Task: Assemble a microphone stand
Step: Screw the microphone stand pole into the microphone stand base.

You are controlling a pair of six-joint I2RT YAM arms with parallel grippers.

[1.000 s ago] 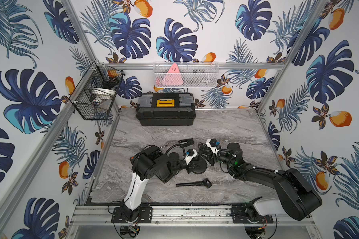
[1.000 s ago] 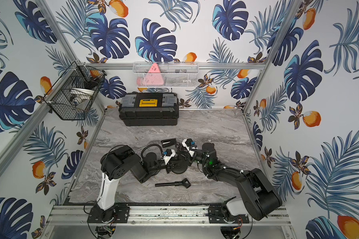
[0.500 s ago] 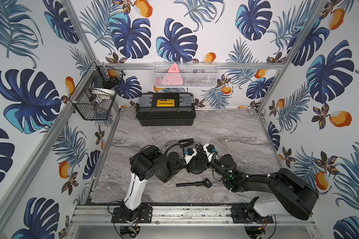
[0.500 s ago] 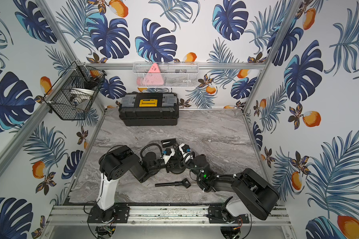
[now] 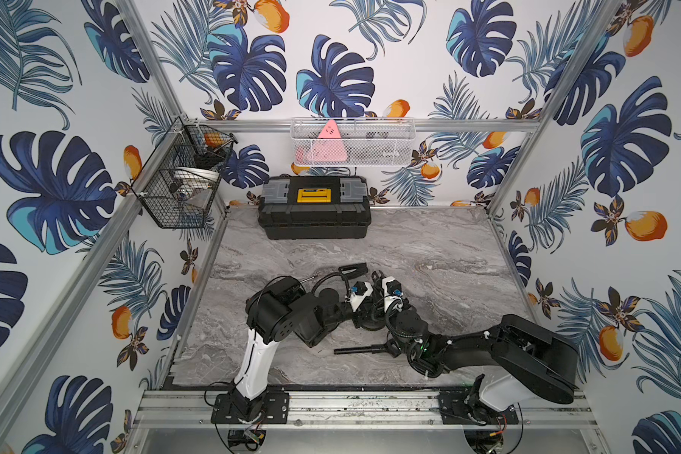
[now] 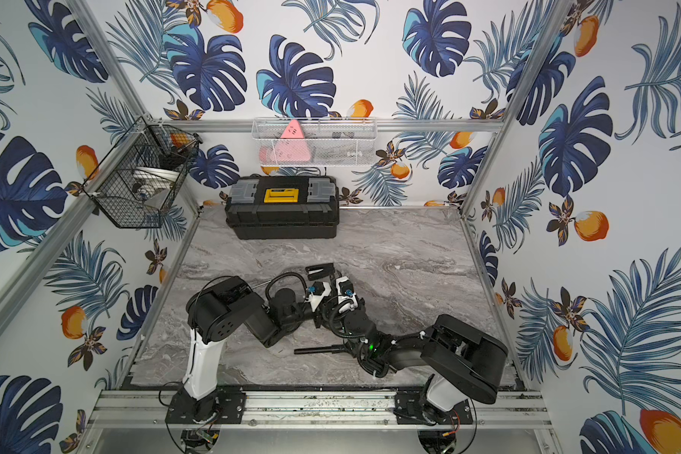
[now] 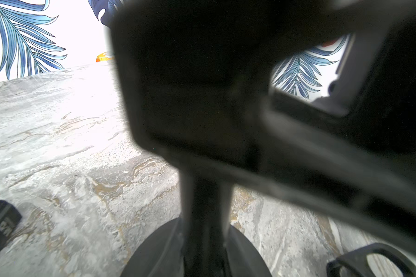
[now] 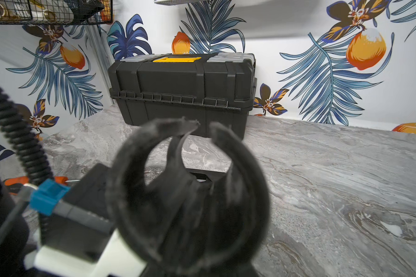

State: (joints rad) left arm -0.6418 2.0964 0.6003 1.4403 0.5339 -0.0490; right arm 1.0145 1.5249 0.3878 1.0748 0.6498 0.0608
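Both arms are huddled over the stand's round base (image 7: 154,254), which sits toward the front middle of the table (image 5: 449,251) with its post (image 7: 202,203) upright. The left gripper (image 5: 369,312) is closed right down at that post, though it's too blurred to see whether it really pinches it. The right gripper (image 5: 380,293) has a C-shaped clip (image 8: 187,191) just in front, hiding its jaws, so I can't tell how they stand. A loose rod (image 5: 360,350) lies flat nearby.
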